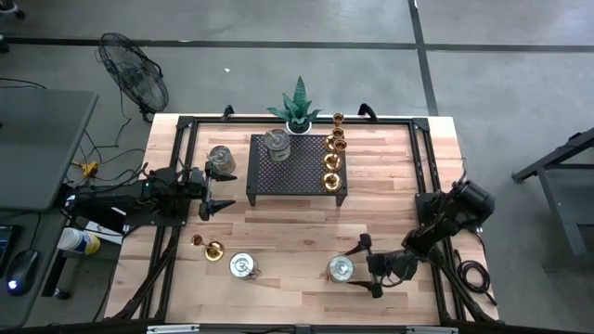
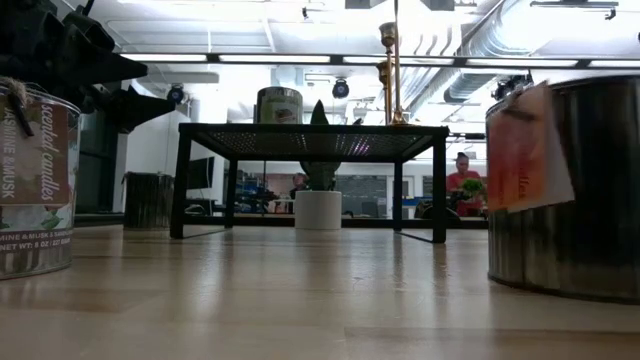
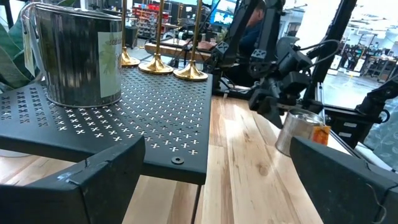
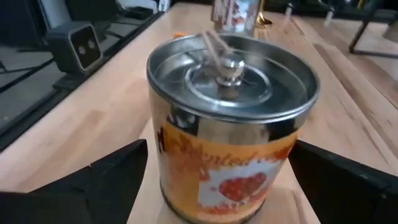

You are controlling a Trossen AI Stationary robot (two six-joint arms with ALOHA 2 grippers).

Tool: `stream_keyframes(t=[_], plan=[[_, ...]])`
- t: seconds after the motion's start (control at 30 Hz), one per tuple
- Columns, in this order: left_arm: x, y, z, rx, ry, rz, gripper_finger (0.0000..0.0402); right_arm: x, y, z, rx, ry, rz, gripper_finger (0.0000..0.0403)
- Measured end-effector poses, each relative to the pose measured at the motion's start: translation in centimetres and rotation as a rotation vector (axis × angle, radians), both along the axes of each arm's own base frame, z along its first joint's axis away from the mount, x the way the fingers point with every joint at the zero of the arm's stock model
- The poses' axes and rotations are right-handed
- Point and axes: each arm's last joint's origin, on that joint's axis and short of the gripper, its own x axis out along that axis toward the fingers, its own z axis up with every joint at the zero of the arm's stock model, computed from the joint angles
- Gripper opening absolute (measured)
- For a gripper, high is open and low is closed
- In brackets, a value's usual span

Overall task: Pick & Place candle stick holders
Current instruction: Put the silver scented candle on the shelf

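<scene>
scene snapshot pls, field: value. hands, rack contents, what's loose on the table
left hand: open, beside rack's left end, holds nothing
right hand: open, fingers flank the silvery tin at the front of the table, not closed on it
rack: one silvery tin, row of brass holders along its right edge
loose on table: tin near left hand, brass holder, front-left tin
behind rack: potted plant

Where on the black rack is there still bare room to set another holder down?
The rack's middle and near-left part is bare, between the silver tin at its back left and the row of brass holders filling its right edge. That right edge is crowded.
</scene>
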Motion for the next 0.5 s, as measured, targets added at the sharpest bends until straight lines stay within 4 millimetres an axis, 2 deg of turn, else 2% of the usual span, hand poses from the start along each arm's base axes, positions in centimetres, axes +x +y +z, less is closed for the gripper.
stream_keyframes(t=[0.2,0.37,0.5], plan=[[0.0,0.0,0.0,0.000,-0.001,0.000,0.0392,1.2,1.3,-0.9,0.016,-0.032,0.053,0.0379],[0.0,0.0,0.0,0.000,-0.001,0.000,0.0392,3.3,1.4,-1.4,0.033,-0.048,0.011,0.0379],[0.0,0.0,0.0,0.000,-0.001,0.000,0.0392,5.2,1.8,-1.3,0.017,-0.067,0.053,0.0379]])
